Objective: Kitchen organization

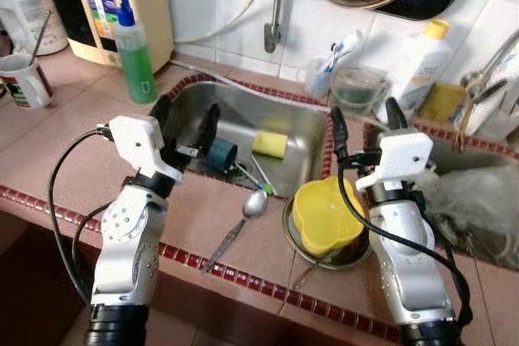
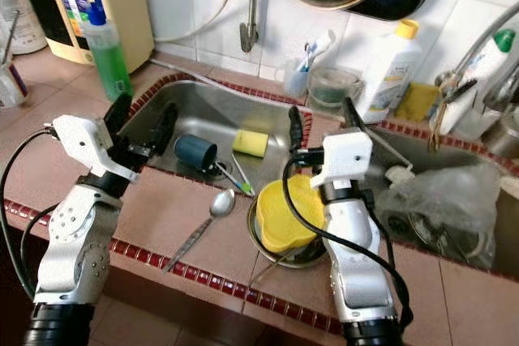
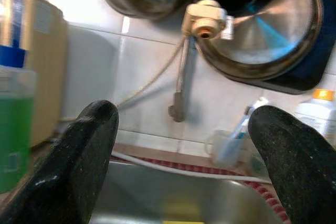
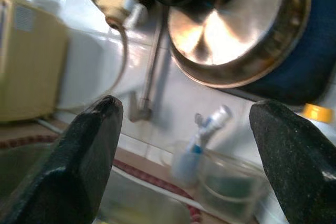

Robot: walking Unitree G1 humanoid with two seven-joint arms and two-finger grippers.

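Presently both arms are raised over the tiled worktop, nothing in hand; the work looks to be at the approach stage, with no item yet chosen.

Left of the sink stands a green soap bottle, translucent plastic with a blue cap. The left gripper hovers at the near-left rim of the steel sink, jaws spread wide and empty. In the basin lie a dark blue cup on its side and a yellow sponge, soft and rectangular. A metal spoon rests on the worktop, bowl toward the sink. Next, a glossy yellow bowl with a wavy rim sits inside a metal dish. The right gripper hangs just behind that bowl, jaws likewise wide and empty.

The next move likely requires lowering one gripper squarely over a single item; the spoon is thin and flat, a difficult pick.
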